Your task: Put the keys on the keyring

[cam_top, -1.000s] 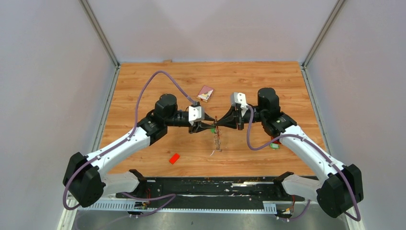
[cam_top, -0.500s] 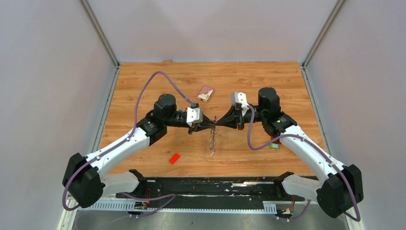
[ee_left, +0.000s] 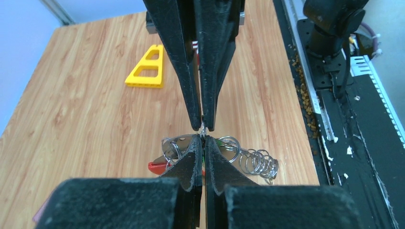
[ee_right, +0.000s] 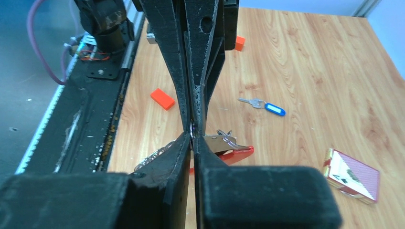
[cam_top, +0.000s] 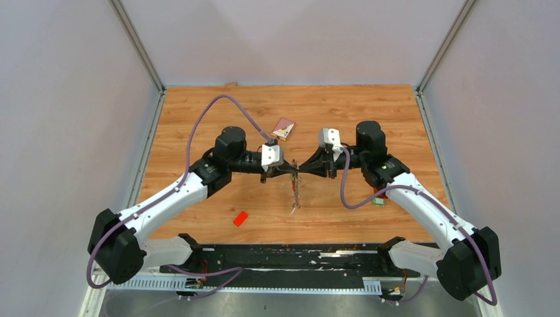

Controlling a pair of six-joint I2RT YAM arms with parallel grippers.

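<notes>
My left gripper (ee_left: 203, 143) and right gripper (ee_right: 193, 138) meet tip to tip, both pinched shut on the keyring (cam_top: 295, 195). It dangles above the table (cam_top: 370, 112), I reckon to steady it for threading. A key (ee_right: 262, 106) lies well apart.

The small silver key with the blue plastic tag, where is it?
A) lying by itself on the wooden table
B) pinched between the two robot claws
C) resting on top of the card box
A: the right wrist view shows the small silver key with the blue plastic tag lying flat on the bare wooden table, apart from the red-backed card box.
</notes>
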